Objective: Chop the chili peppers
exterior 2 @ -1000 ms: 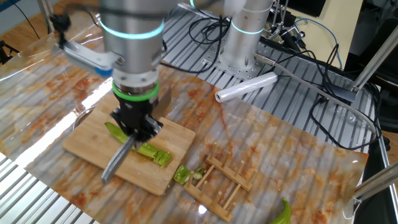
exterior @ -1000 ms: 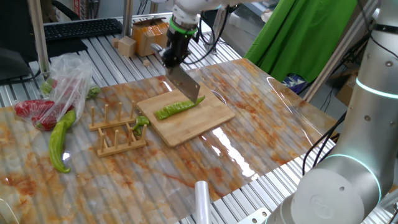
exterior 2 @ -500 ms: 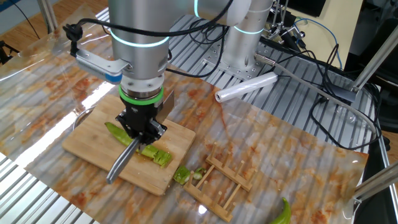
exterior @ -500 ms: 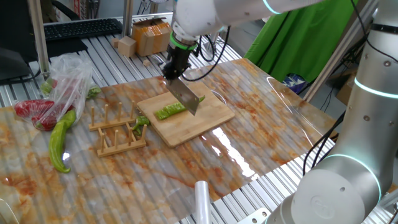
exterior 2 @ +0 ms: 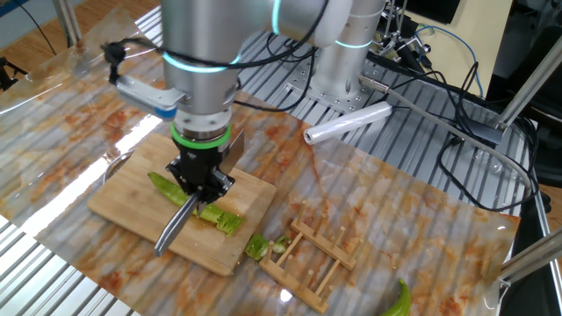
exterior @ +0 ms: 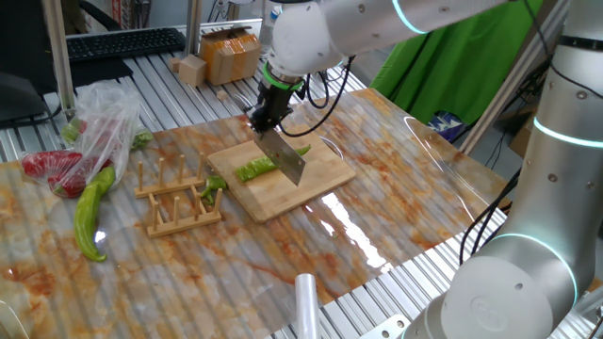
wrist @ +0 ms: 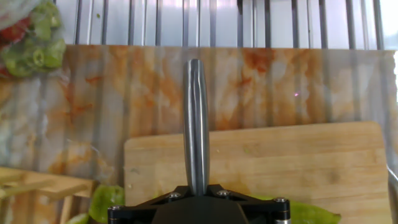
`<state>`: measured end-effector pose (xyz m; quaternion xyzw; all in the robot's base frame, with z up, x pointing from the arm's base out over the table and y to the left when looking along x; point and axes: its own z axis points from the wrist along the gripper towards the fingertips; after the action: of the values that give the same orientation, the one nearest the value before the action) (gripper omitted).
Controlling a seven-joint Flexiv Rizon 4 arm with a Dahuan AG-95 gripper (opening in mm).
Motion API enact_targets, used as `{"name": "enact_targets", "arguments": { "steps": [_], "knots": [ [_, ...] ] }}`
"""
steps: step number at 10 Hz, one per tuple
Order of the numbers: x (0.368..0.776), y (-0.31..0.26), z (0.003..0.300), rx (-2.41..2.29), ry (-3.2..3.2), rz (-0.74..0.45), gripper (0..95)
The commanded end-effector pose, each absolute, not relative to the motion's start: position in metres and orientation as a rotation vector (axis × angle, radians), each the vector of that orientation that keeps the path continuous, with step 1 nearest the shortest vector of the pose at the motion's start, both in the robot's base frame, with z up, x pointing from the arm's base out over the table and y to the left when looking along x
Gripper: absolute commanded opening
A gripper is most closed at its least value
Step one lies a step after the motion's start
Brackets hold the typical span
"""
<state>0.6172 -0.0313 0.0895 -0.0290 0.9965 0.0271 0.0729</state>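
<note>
A slim green chili pepper point(exterior: 254, 170) lies across the bamboo cutting board point(exterior: 316, 181). In the other fixed view its whole part point(exterior 2: 162, 186) lies to the left of the blade and cut chunks point(exterior 2: 224, 220) to the right. More chunks point(exterior 2: 257, 246) lie off the board by the rack. My gripper point(exterior: 267, 111) is shut on the handle of a steel knife point(exterior: 286, 159), whose blade point(exterior 2: 176, 226) stands edge-down across the chili. In the hand view the knife's handle point(wrist: 197, 124) runs straight ahead over the board point(wrist: 298, 162), with chili point(wrist: 314, 213) showing either side of the gripper point(wrist: 198, 200).
A wooden rack point(exterior: 177, 200) stands left of the board. Beyond it are a thick pale curved pepper point(exterior: 91, 209) and a clear bag point(exterior: 89, 137) with red peppers. A film roll point(exterior: 306, 301) lies at the near edge. The second arm's base point(exterior 2: 347, 53) stands behind.
The knife has come down and shifted a little along the board, its blade now low across the chili. The chili and chunks lie as before.
</note>
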Motion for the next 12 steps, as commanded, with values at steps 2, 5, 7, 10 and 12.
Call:
{"name": "enact_targets", "arguments": {
  "steps": [2,5,7,10,12],
  "knots": [
    [0.6118,-0.0299,0.0848,-0.069,2.985,0.068,0.0],
    [0.6066,-0.0289,0.0799,-0.063,2.984,0.072,0.0],
    [0.6039,-0.0282,0.0778,-0.065,2.974,0.078,0.0],
    [0.6039,-0.0282,0.0778,-0.074,2.96,0.08,0.0],
    [0.6038,-0.028,0.0781,-0.074,2.958,0.084,0.0]
  ]
}}
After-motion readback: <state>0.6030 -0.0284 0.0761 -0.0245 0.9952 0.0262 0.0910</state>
